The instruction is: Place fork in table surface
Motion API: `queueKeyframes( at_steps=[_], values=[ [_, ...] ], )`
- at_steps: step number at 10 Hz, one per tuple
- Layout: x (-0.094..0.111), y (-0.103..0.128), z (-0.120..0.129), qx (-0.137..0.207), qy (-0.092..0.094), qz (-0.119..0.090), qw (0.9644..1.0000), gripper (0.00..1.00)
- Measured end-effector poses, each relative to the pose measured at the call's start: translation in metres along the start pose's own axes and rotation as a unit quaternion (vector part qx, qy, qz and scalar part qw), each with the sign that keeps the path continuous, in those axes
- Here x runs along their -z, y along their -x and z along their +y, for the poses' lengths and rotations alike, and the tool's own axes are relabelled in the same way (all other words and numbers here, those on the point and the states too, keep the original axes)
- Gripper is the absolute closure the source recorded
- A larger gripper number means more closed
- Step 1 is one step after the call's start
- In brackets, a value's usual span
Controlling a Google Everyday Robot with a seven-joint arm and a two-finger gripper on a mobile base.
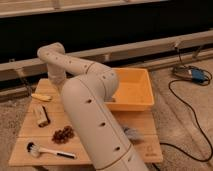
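The table surface [45,131] is a light-brown plank top filling the lower left of the camera view. My arm bends at a white elbow [52,53] and drops to the gripper [58,84], which hangs over the back left part of the table. My thick forearm [95,125] crosses the foreground and covers the gripper's lower end. The fork is hidden.
An orange-yellow tub [136,90] sits on the table's back right. On the left lie a yellow banana-like item [41,96], a brown-and-white block [42,116], a dark brown cluster [63,134] and a white-headed brush [36,148]. A cable and blue device [196,75] lie on the floor at right.
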State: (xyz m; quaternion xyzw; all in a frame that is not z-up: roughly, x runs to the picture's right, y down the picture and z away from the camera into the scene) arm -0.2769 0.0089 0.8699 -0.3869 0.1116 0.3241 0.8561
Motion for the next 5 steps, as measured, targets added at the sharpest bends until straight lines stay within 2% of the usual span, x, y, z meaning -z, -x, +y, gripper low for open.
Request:
queueKeyframes(
  at_steps=[2, 5],
  values=[
    [0.0030, 0.0010, 0.0046, 0.004, 0.002, 0.000, 1.0000, 0.20],
    [0.0031, 0.0009, 0.0024, 0.002, 0.001, -0.002, 1.0000, 0.20]
  ],
)
